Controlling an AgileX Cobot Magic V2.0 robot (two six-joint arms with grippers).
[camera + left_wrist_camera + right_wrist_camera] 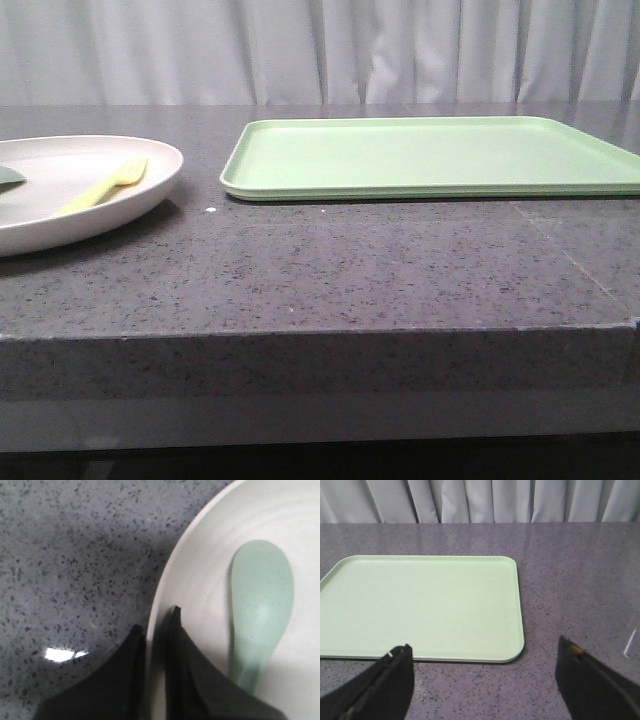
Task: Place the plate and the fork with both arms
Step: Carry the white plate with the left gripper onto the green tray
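Left gripper (156, 630) jaws narrow, pinching plate (150, 185) rim, plate cut off at table's (320, 270) left edge, fork (103, 186) lying in plate beside partly hidden sage-green spoon (262, 605), green tray (430, 155) centre-right, right gripper (485, 672) jaws wide, holding nothing.

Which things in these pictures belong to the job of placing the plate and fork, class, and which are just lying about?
Belong to the job:
plate
fork
left gripper, closed on the plate's rim
right gripper, open

Possibly just lying about:
green spoon on the plate
green tray
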